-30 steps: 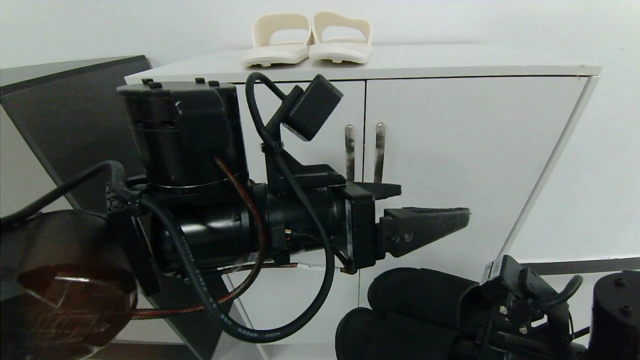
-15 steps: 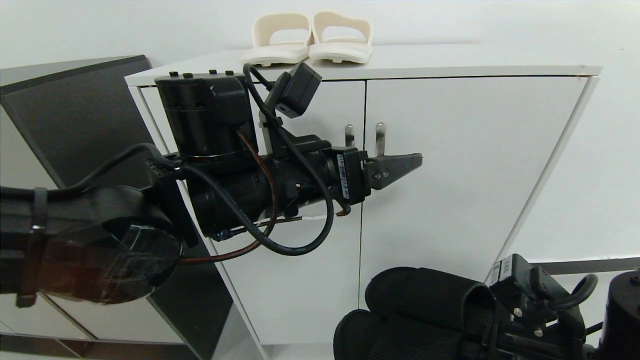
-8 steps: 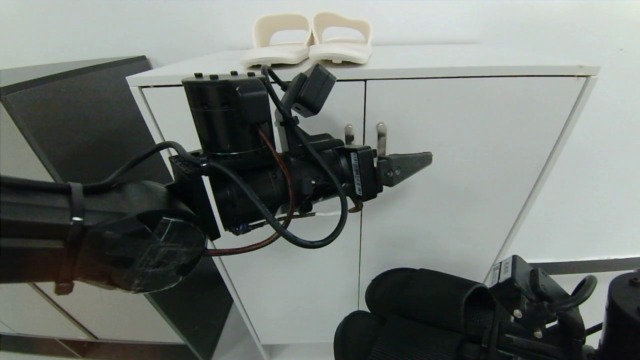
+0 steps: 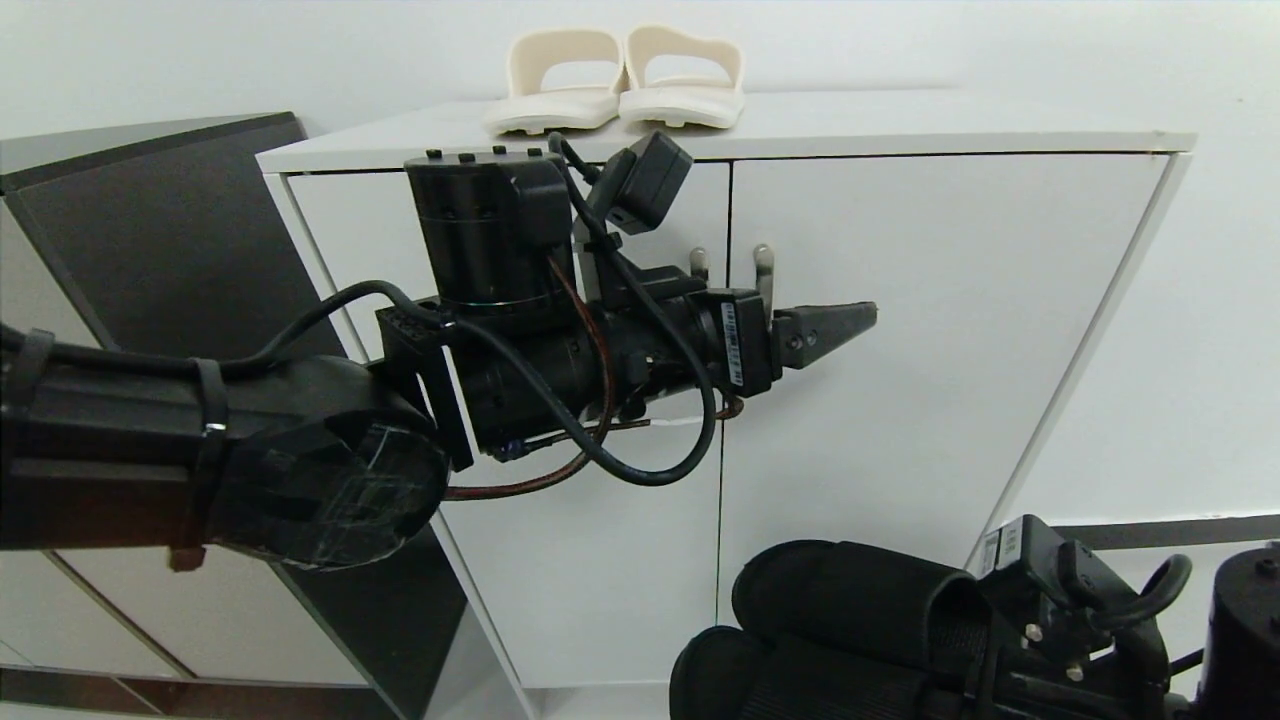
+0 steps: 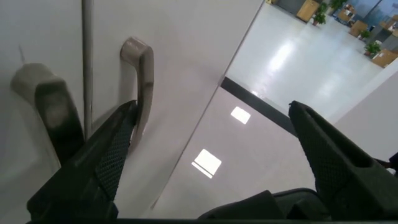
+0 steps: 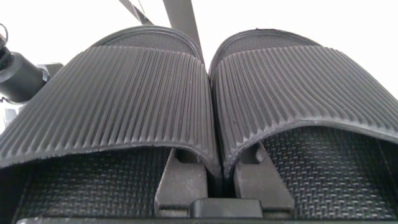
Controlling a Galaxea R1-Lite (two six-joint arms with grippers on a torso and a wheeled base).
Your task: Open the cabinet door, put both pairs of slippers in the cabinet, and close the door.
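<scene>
Your left arm has pushed forward toward the cabinet (image 4: pixel 950 125) over the last two seconds, so the left gripper (image 5: pixel 211 118) now sits level with the two metal handles where the closed doors meet. Its jaws stand wide apart. One finger (image 5: pixel 102 155) is just beside the right door's handle (image 5: pixel 140 68) and the other is well out in front of the door face. You cannot tell from these views whether the near finger touches the bar. That is the first risk: the left door's handle (image 5: pixel 43 93) stands close by the same finger, so if you close now you may pinch both bars, or neither. A pull would then jam the doors against each other or slip off. Get one finger behind the right bar alone before you close. The second risk sits lower down. Your right gripper (image 6: pixel 221 186) is clamped on the inner edges of the pair of black slippers (image 6: pixel 149 93) and holds them low in front of the right door (image 4: pixel 930 300), probably in that door's path as it swings out. If the door strikes them it could knock the pair loose, since the grip takes only the thin edges. The cream slippers (image 4: pixel 615 80) rest side by side near the front edge of the cabinet top, toward its left half. A sharp tug could shake the cabinet and shift them, so pull slowly.
</scene>
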